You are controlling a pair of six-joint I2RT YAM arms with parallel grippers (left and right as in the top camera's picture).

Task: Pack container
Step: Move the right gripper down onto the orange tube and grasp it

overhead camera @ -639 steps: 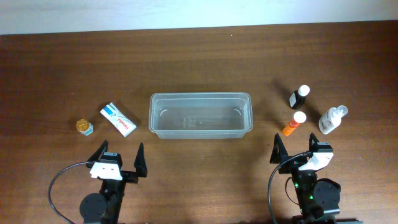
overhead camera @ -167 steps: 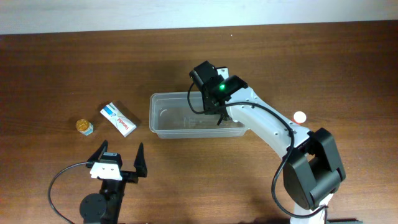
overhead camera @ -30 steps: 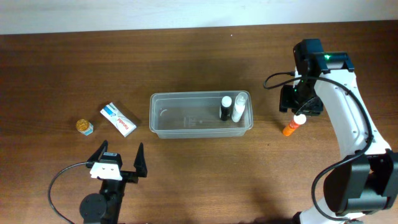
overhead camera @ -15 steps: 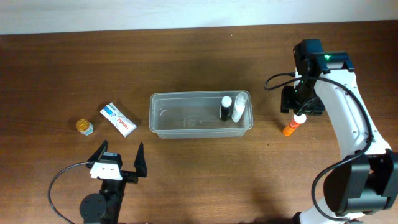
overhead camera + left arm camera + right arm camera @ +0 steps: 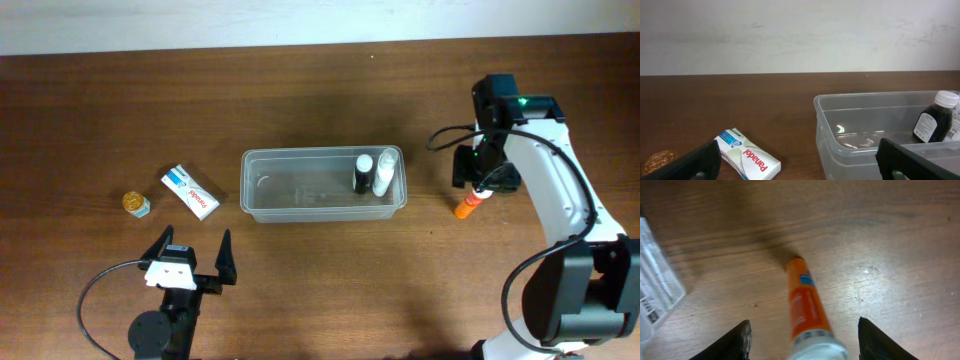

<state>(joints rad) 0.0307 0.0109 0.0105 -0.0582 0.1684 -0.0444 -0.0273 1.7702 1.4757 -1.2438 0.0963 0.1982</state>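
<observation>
The clear plastic container (image 5: 262, 190) sits mid-table with a dark bottle (image 5: 362, 173) and a clear white-capped bottle (image 5: 383, 172) standing at its right end. It also shows in the left wrist view (image 5: 860, 135), with the dark bottle (image 5: 935, 120) inside. An orange tube with a white cap (image 5: 466, 206) stands right of the container. My right gripper (image 5: 480, 178) is open above it; in the right wrist view the orange tube (image 5: 807, 307) stands between the open fingers (image 5: 802, 340). My left gripper (image 5: 190, 255) is open and empty at the front left.
A white Panadol box (image 5: 190, 192) and a small gold-lidded jar (image 5: 136, 204) lie left of the container. The box also shows in the left wrist view (image 5: 747, 159), with the jar (image 5: 657, 161) at the left edge.
My right gripper has moved down over the orange tube, its fingers now on either side of it. The left arm has not moved.
</observation>
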